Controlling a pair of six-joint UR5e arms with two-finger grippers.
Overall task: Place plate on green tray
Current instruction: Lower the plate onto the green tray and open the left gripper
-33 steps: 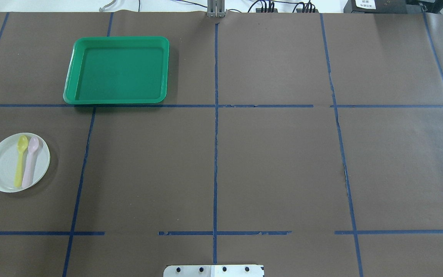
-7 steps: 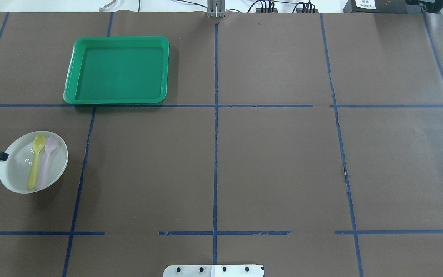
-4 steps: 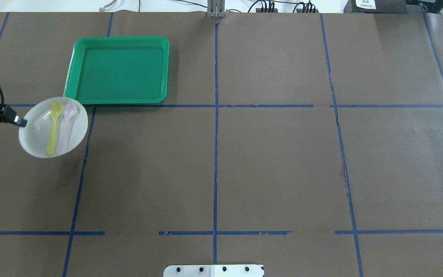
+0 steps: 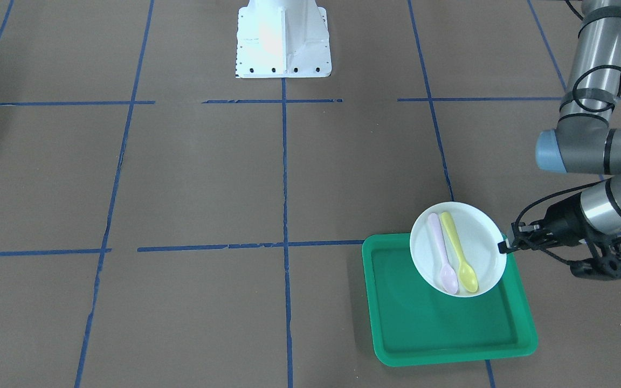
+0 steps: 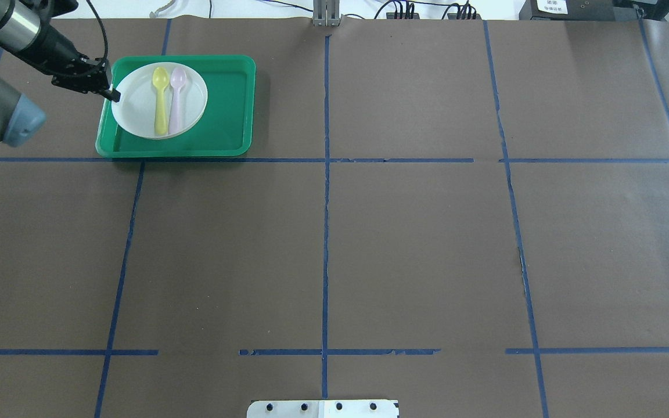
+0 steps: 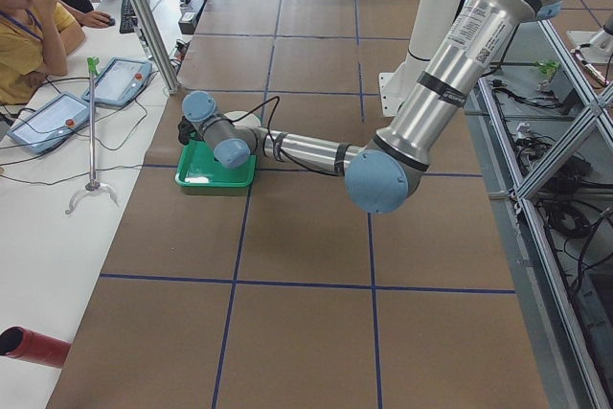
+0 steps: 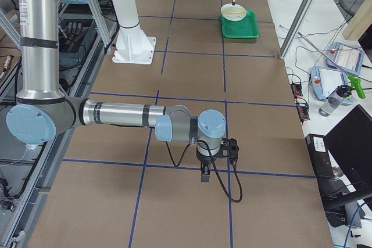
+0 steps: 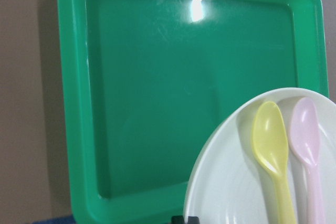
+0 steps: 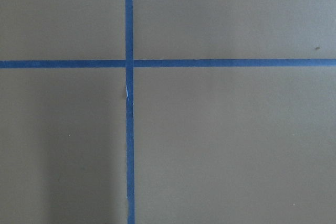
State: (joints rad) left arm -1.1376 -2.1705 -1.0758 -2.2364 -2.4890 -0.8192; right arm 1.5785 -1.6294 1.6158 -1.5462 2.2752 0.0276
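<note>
Left gripper [image 5: 112,93]: we log fingers clamped on left rim of plate [image 5: 134,109]; arm stretched low toward far left. Plate, bearing yellow spoon [image 5: 161,107] and pink spoon [image 5: 176,104], hangs over green tray [image 5: 195,152], far-left part. Right gripper [image 7: 204,173]: low over table [image 5: 416,249]; opening we cannot tell.

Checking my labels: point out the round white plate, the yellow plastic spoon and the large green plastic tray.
round white plate [image 5: 134,103], overhead exterior, bare left side
yellow plastic spoon [image 5: 161,111], overhead exterior, handle
large green plastic tray [image 5: 230,107], overhead exterior, bare floor
</note>
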